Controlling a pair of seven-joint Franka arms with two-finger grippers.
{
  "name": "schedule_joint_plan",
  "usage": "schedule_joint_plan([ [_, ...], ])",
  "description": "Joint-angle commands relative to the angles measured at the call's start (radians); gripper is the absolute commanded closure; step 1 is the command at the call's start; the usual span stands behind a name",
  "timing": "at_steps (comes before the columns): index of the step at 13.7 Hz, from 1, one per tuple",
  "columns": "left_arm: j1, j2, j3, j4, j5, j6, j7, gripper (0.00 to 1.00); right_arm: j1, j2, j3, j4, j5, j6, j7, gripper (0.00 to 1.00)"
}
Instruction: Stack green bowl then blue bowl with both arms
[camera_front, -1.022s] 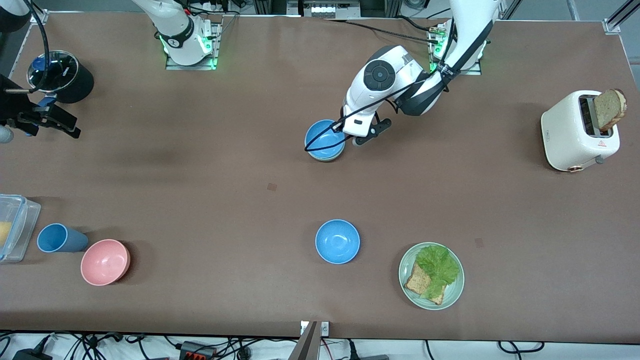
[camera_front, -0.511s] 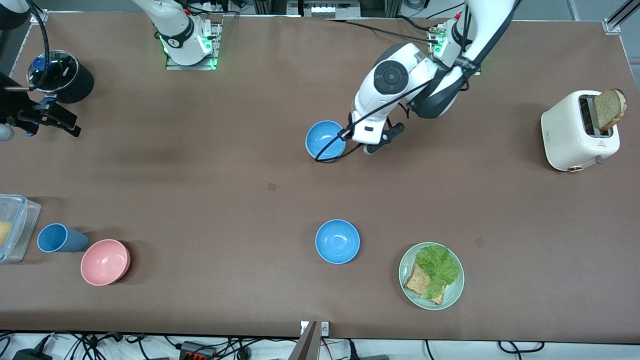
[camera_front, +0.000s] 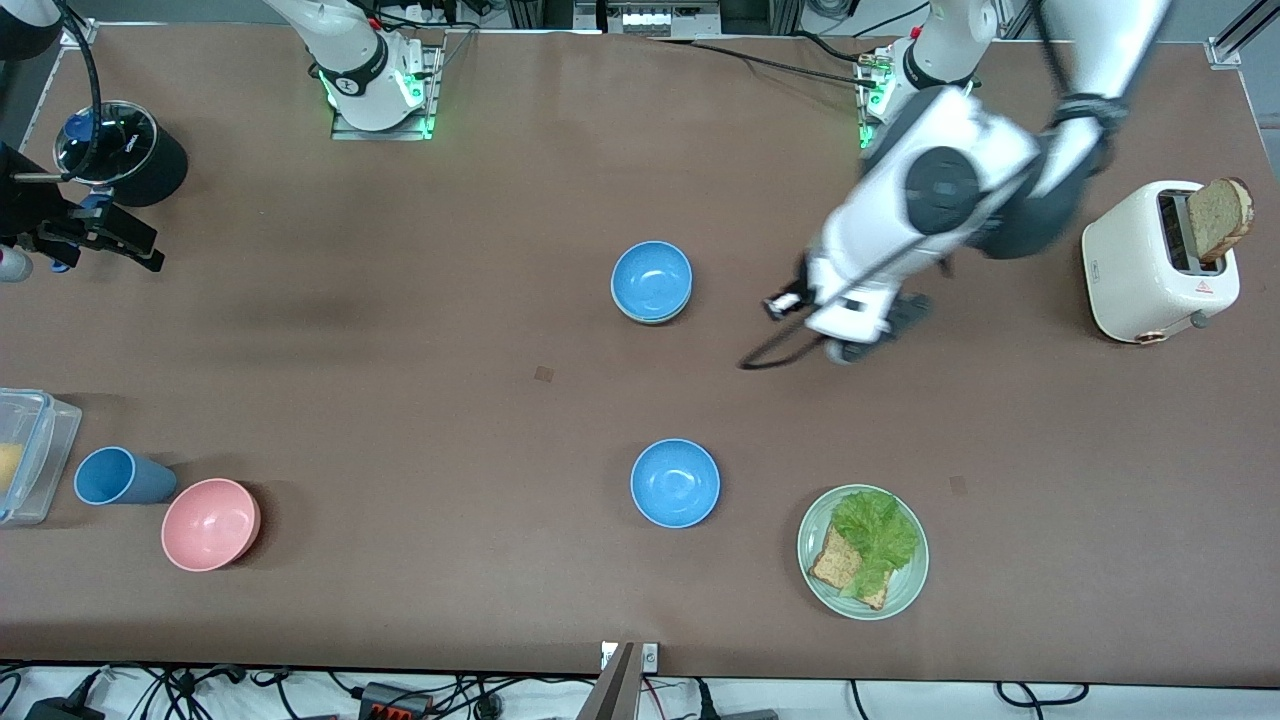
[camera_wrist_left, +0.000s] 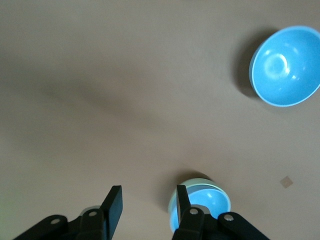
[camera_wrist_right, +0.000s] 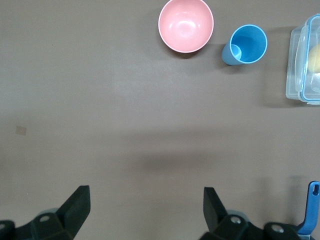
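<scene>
Two stacked bowls (camera_front: 651, 282), beside empty left hand (camera_wrist_left: 146, 210)

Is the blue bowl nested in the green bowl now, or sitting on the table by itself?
Nested: the blue bowl sits inside the green bowl, whose pale rim shows just beneath it.

Bare table (camera_front: 420, 400) around stacked bowls (camera_front: 651, 282)
</scene>
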Motion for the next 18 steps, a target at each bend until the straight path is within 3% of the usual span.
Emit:
schedule_joint_plan([
  [1, 0.098, 0.015, -0.016, 0.086, -0.015, -0.106, 0.238, 0.38, 0.004, -0.022, -0.001, -0.024, -0.006, 0.0, -0.012, 0.0],
  [5, 0.216, 0.019, -0.002, 0.161, -0.017, -0.194, 0.517, 0.27, 0.004, -0.024, -0.001, -0.024, -0.006, -0.001, -0.012, 0.0],
  [6, 0.211, 0.002, 0.033, 0.157, -0.015, -0.195, 0.598, 0.19, 0.004, -0.024, 0.0, -0.024, -0.006, 0.0, -0.012, 0.0],
  [7, 0.189, -0.039, 0.098, 0.146, -0.018, -0.197, 0.683, 0.0, 0.004, -0.024, 0.0, -0.024, -0.006, 0.0, -0.012, 0.0],
  [10, 0.134, -0.151, 0.281, 0.089, -0.066, -0.197, 0.869, 0.0, 0.004, -0.025, 0.0, -0.024, -0.006, -0.001, -0.012, 0.0],
  [14, -0.004, -0.262, 0.537, 0.085, -0.061, -0.198, 0.892, 0.0, 0.004, -0.025, 0.0, -0.024, -0.006, -0.001, -0.014, 0.0],
  [18, -0.044, -0.323, 0.55, 0.049, -0.061, -0.263, 0.926, 0.0, 0.004, -0.025, 0.0, -0.024, -0.004, 0.0, -0.015, 0.0],
])
